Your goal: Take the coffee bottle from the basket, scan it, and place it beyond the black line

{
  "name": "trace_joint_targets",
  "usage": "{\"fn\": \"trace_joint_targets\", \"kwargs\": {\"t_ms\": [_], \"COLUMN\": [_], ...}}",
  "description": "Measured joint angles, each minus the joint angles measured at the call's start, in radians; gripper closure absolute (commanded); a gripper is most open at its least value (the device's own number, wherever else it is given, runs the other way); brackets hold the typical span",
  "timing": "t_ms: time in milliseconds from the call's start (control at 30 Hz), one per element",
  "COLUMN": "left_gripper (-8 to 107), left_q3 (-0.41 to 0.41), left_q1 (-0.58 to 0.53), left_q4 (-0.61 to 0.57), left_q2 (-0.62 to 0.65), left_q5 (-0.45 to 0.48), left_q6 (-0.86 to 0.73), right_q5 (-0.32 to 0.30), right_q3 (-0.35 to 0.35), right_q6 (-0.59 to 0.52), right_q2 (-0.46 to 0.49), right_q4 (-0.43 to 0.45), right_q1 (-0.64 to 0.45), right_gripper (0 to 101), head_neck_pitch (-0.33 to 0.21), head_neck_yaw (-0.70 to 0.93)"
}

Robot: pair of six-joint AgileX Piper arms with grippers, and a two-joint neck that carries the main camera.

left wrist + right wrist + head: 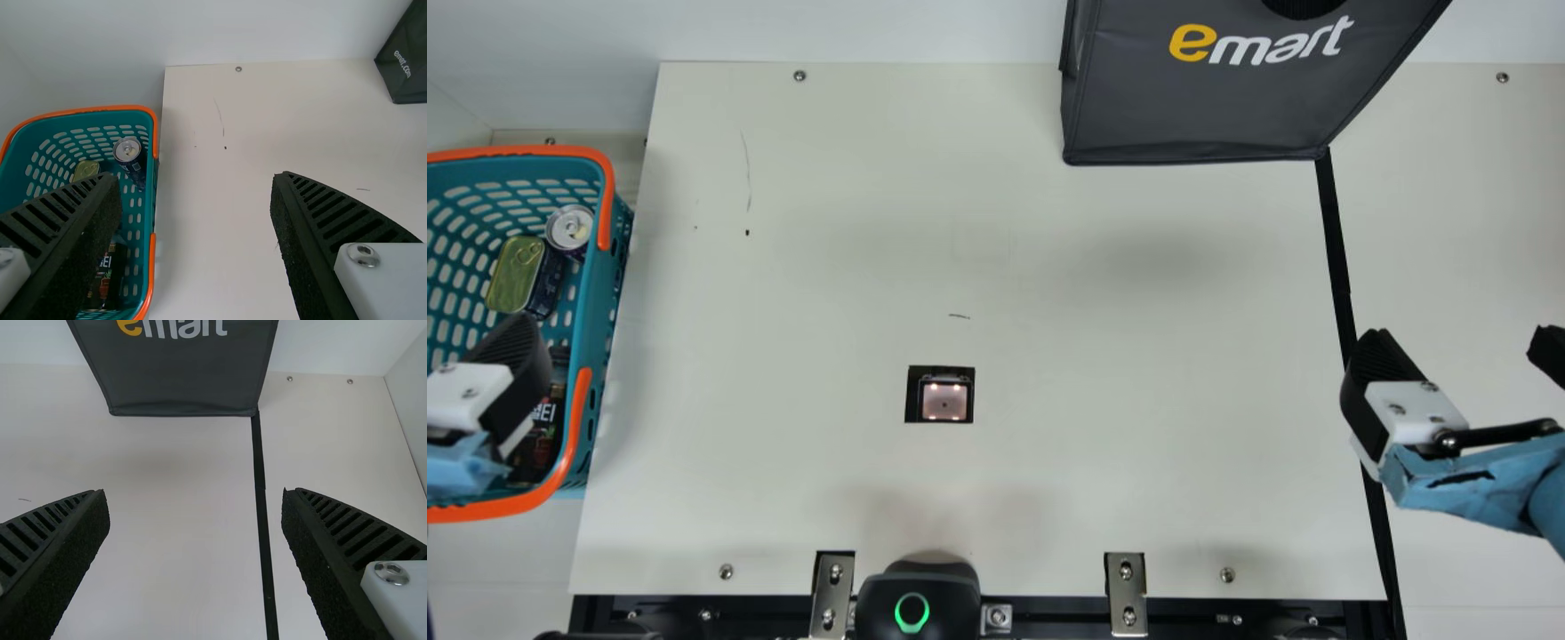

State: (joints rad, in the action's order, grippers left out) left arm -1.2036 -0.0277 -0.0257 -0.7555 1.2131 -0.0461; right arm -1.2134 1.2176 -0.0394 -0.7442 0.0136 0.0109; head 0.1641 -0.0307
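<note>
The coffee bottle is in the basket (a drinks can and a flat tin share it). The left tool, fingers wide apart, holds nothing; the right tool, equally spread and empty, hangs above the black line.

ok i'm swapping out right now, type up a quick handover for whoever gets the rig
Left tool: open, empty, near the basket.
Right tool: open, empty, near the black line.
Bottle: lying in the basket, which also holds a can and a tin.
Scan window: lit, set in the table, nothing over it.
Done: no step of the job to be seen; bottle not yet out.
Left: take bottle, scan it, place it beyond the line.
</note>
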Motion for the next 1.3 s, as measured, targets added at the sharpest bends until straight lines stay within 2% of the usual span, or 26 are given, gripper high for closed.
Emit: {"fn": "trace_joint_targets", "kwargs": {"t_ms": [133, 600, 1300], "left_gripper": [9, 9, 9], "left_q3": [0.0, 0.0, -0.002], "left_q1": [0.0, 0.0, -0.008], "left_q4": [0.0, 0.0, 0.009], "left_q2": [0.0, 0.0, -0.02], "left_q5": [0.0, 0.0, -0.005], "left_q6": [0.0, 0.0, 0.002], "right_q5": [0.0, 0.0, 0.0], "right_q3": [0.0, 0.0, 0.0], "right_q6": [0.0, 0.0, 0.0], "right_q2": [0.0, 0.0, 0.0], "right_q4": [0.0, 0.0, 0.0], "right_q1": [0.0, 0.0, 0.0], "right_gripper": [10, 10, 10], "head_neck_pitch": [0.0, 0.002, 0.0], "head_neck_yaw": [0.035, 0.342, 0.35]}}
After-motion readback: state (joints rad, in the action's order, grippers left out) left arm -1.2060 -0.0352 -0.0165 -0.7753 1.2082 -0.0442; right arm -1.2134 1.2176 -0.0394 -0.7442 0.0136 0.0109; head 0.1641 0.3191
